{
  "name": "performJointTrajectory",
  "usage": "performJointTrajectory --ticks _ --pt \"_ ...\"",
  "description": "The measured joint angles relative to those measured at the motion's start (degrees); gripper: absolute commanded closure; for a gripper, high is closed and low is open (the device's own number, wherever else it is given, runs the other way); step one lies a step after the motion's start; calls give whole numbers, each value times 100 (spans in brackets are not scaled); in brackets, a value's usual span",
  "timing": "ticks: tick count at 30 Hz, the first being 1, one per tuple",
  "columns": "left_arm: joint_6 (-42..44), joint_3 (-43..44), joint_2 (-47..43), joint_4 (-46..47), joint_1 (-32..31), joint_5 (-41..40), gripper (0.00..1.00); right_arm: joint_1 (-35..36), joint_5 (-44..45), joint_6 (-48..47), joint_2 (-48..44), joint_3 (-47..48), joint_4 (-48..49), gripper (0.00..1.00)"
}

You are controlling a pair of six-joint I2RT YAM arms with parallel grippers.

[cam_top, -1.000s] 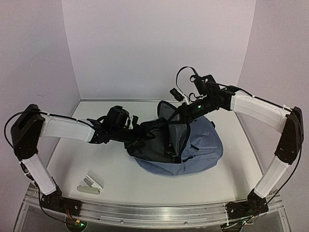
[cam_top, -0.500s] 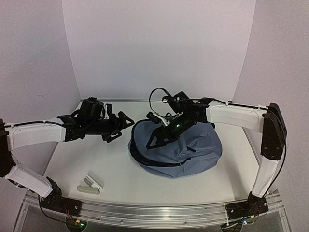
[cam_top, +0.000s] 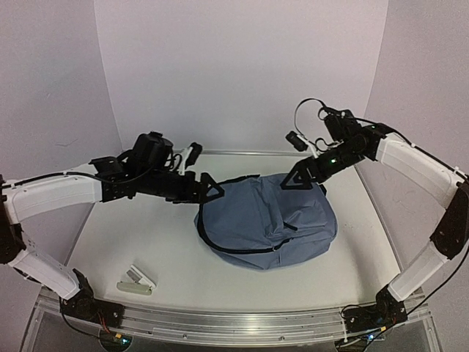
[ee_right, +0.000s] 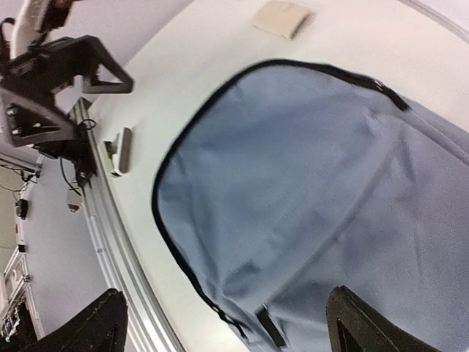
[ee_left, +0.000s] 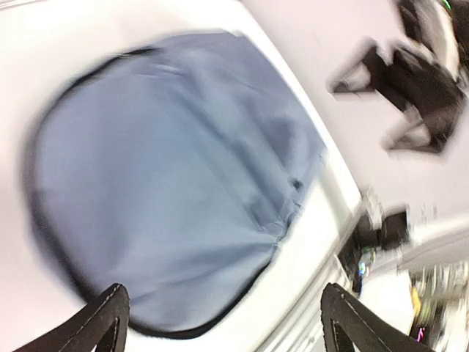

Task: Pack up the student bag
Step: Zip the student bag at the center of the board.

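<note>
The student bag (cam_top: 267,220) lies flat in the middle of the table, a blue-grey fabric mound with a black zipper line round its near edge. No lining shows. My left gripper (cam_top: 200,170) hovers open above the bag's left edge, apart from it. In the left wrist view the bag (ee_left: 168,183) fills the frame above my open left gripper (ee_left: 227,323). My right gripper (cam_top: 302,178) hangs open above the bag's back right edge. The right wrist view looks down on the bag (ee_right: 315,191), with nothing between the fingers of my right gripper (ee_right: 231,326).
A small white and grey stapler-like object (cam_top: 137,281) lies near the front left edge, also in the right wrist view (ee_right: 121,150). A beige flat item (ee_right: 282,18) rests on the table beyond the bag. White walls enclose the back and sides.
Both grippers held the bag's mouth open a second ago. They have opened, let go and drawn back, left to the left, right to the right. The bag has dropped flat with its flap down.
</note>
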Motion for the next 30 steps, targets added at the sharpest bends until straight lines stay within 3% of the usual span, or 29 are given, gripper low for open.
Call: performJointTrajectory --ticks 7,12,22,30 --pt "1436 1333 1435 -788 -1098 279 35 -576 515 -707 -640 -963 -864 13" --pt "1948 2050 2267 -1236 -1600 446 46 -1067 798 -946 -821 -1476 -1041 17" --pt "2235 3294 3480 -1494 -1870 341 50 -1880 1378 -1073 -794 -1851 -1114 26" --pt "2358 4201 4276 -1721 -1902 176 51 -2130 1516 -994 -329 -1869 -1011 27"
